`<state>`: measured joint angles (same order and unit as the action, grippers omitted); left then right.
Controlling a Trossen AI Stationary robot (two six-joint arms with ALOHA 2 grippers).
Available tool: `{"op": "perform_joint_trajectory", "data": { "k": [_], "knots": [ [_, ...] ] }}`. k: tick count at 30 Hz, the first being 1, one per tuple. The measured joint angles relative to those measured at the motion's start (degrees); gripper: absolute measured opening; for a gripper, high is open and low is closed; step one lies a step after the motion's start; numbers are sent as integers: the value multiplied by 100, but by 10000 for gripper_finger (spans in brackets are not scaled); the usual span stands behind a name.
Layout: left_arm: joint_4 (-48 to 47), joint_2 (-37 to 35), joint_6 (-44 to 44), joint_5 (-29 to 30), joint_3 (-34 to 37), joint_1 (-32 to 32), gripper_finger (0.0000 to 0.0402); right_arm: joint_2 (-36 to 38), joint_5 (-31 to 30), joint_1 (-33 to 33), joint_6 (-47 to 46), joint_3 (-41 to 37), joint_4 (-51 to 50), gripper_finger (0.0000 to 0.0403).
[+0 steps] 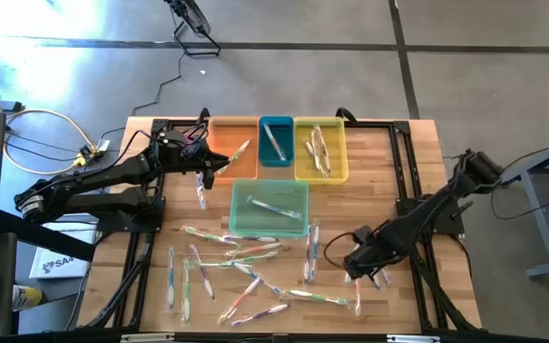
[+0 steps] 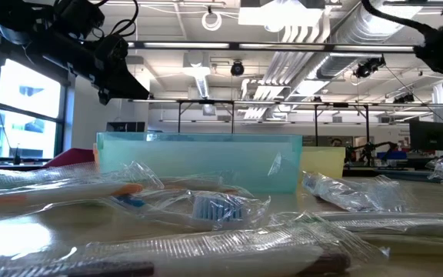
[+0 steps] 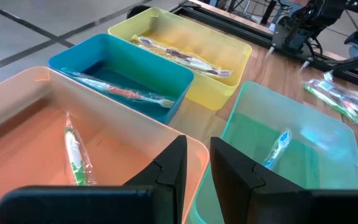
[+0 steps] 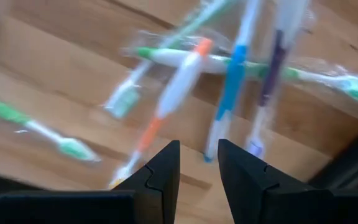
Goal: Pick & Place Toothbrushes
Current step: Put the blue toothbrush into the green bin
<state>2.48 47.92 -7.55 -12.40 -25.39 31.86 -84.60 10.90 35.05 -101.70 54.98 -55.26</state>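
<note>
The left pincer [image 3: 194, 171] hangs over the near corner of the orange bin [image 3: 30, 112], its fingers slightly parted with nothing between them. The right pincer [image 4: 197, 168] hovers low above loose toothbrushes [image 1: 246, 262] strewn on the counter [image 1: 417, 157], fingers likewise a little apart and empty. One wrapped brush each lies in the orange, blue [image 3: 120, 59] and green bins [image 3: 328, 134], a few in the yellow bin [image 3: 216, 37]. Risk: the brushes beneath the right pincer overlap in crinkly wrappers, so a grab could lift two or slip off the film. No writing is readable on the brushes; a box off the counter bears letters too small to read.
</note>
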Motion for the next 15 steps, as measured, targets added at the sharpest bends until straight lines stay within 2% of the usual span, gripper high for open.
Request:
{"op": "perform_joint_trajectory", "data": {
  "k": [6, 15],
  "knots": [
    [2, 0, 0, 0, 0, 0, 69, -243, -233, 177, -73, 0, -34, 103],
    [0, 0, 0, 2, 0, 0, 69, -583, -201, 195, -74, 2, 21, 103]
  ]
}}
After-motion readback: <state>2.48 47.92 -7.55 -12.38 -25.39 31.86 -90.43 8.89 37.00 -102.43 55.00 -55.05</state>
